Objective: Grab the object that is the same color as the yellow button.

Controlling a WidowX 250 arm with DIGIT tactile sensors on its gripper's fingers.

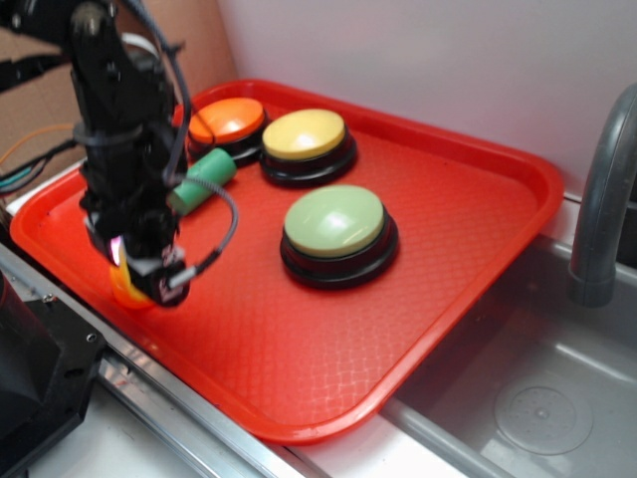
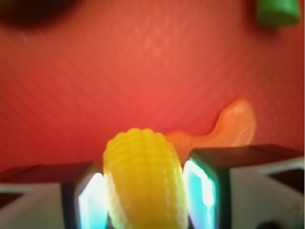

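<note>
The yellow corn cob (image 2: 143, 176) sits between my gripper's two pads in the wrist view, and both pads press against its sides. In the exterior view my gripper (image 1: 139, 274) is low over the red tray (image 1: 458, 209) near its left front edge. A bit of the corn (image 1: 124, 289) shows under the fingers. The yellow button (image 1: 305, 134) stands at the back of the tray, well away from the gripper.
An orange button (image 1: 227, 119) and a pale green button (image 1: 333, 221) also stand on the tray. A green cylinder (image 1: 204, 179) lies behind the gripper. A small orange curved piece (image 2: 231, 126) lies just beyond the corn. A sink (image 1: 537, 398) and faucet (image 1: 602, 199) are at the right.
</note>
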